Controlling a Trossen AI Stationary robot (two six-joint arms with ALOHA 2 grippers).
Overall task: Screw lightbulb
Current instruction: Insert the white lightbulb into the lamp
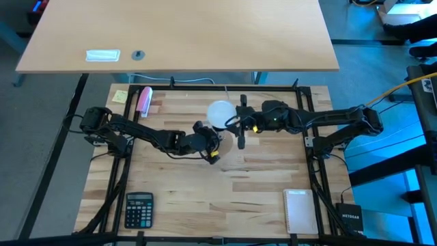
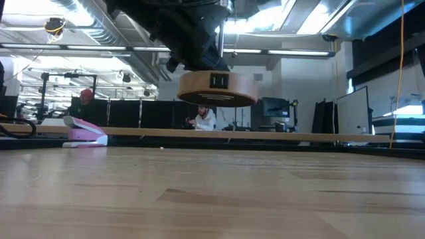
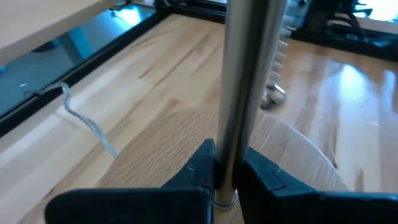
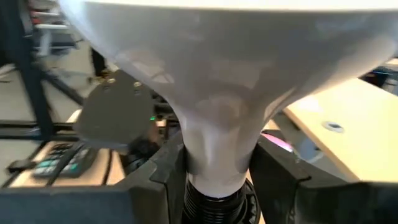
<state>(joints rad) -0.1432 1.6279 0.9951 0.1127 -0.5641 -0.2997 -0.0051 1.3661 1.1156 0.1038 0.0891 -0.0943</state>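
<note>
The lightbulb (image 1: 220, 113), a white globe, sits on top of a lamp that hangs above the table's middle. Its neck (image 4: 217, 149) runs down into a black ribbed socket (image 4: 217, 202). Below come a metal rod (image 3: 249, 74) and a round wooden disc (image 2: 218, 89), which floats clear of the tabletop in the low view. My left gripper (image 1: 209, 147) (image 3: 225, 165) reaches in from the left and is shut on the rod. My right gripper (image 1: 234, 123) (image 4: 217, 171) comes from the right, its fingers closed on the bulb's neck. My left gripper pinches the metal rod (image 3: 227, 155) between its two fingers. The fingers come from the table's left, slanting a little down, and lie across the rod. The lamp hangs in this hold, its disc clear of the table. My right gripper has the lightbulb's narrow neck (image 4: 214, 163), just above the black socket, between its two fingers (image 4: 168, 171). The fingers come about level from the table's right. The globe stands above them, lifted clear with the lamp.
A pink stapler (image 1: 145, 101) (image 2: 85, 133) and a yellow note (image 1: 121, 96) lie at the far left. A calculator (image 1: 138, 208) sits at the near left, a white pad (image 1: 298, 210) at the near right. A larger table (image 1: 177, 34) stands beyond. People sit in the room behind.
</note>
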